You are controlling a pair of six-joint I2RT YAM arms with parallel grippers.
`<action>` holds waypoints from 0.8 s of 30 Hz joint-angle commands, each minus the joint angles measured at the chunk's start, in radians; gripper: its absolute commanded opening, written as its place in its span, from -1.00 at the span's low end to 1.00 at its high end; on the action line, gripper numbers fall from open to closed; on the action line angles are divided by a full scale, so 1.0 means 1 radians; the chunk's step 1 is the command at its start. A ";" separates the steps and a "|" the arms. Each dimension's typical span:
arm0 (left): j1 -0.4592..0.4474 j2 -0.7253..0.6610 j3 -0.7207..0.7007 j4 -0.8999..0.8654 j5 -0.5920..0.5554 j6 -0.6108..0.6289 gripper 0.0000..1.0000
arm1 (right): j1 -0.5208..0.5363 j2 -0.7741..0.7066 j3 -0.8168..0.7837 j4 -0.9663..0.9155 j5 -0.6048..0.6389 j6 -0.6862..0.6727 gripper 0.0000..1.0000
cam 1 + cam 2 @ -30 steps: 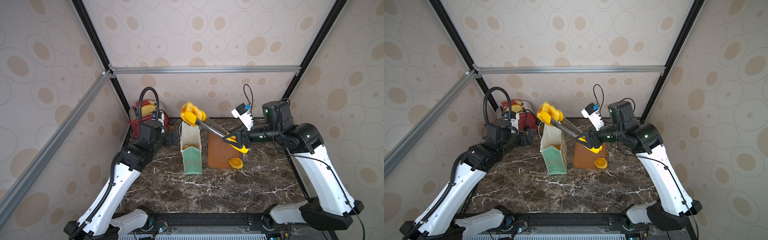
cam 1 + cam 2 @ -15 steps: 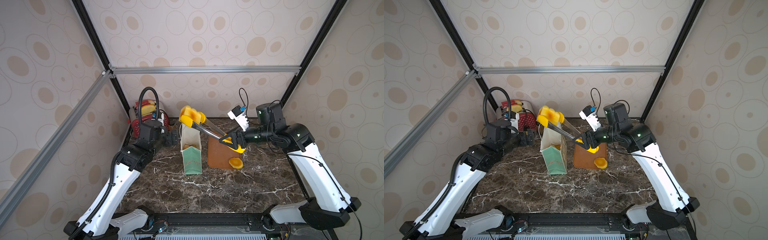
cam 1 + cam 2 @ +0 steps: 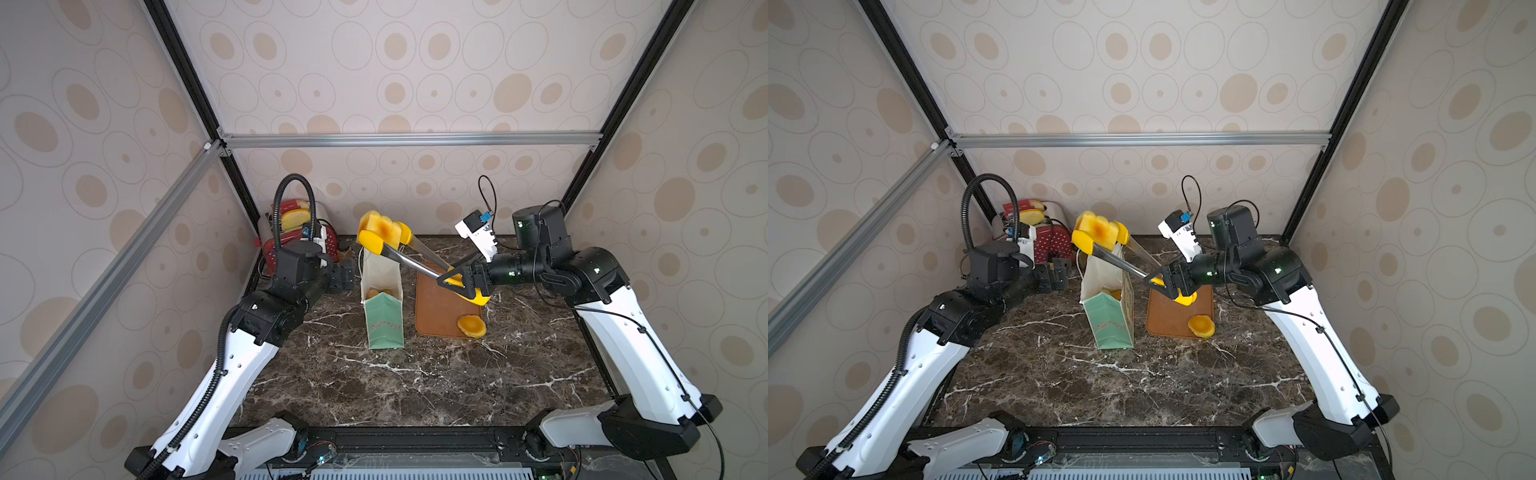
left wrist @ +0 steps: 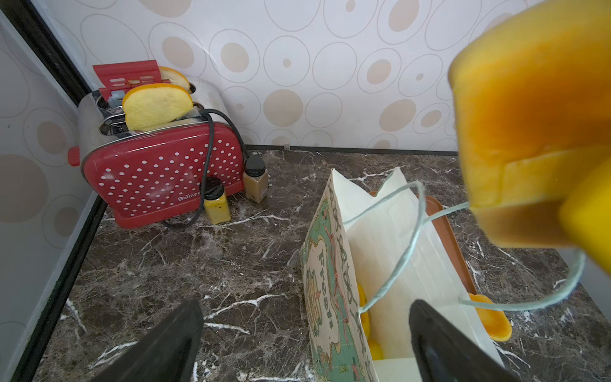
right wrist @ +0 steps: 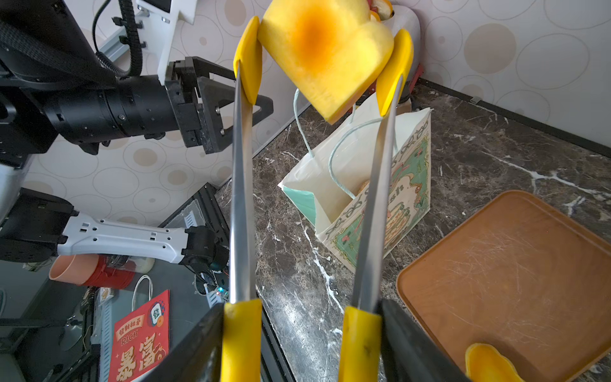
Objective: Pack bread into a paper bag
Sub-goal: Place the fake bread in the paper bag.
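The dark marble counter (image 3: 415, 374) is taken as a flat, hard surface. On it the paper bag (image 3: 384, 328) is stood upright and open, its narrow mouth running front to back. The tongs (image 3: 411, 262) are pinched at their yellow handles by the right gripper (image 3: 461, 281) and are slanted up toward the bag. The square loaf (image 3: 382, 226) is carried between their tips, apparently above the rear end of the mouth. The room there is judged tight. The left gripper (image 3: 348, 277), spread and empty, is placed just beside the bag.
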 commanded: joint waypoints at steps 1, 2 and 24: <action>0.000 -0.015 0.005 -0.003 -0.013 -0.008 0.98 | 0.006 -0.036 -0.002 0.050 -0.017 -0.009 0.51; 0.000 -0.015 0.005 -0.003 -0.013 -0.008 0.98 | 0.006 -0.036 -0.002 0.050 -0.015 -0.008 0.51; 0.000 -0.011 0.003 0.002 -0.008 -0.012 0.98 | 0.006 -0.136 0.063 -0.007 0.276 -0.034 0.35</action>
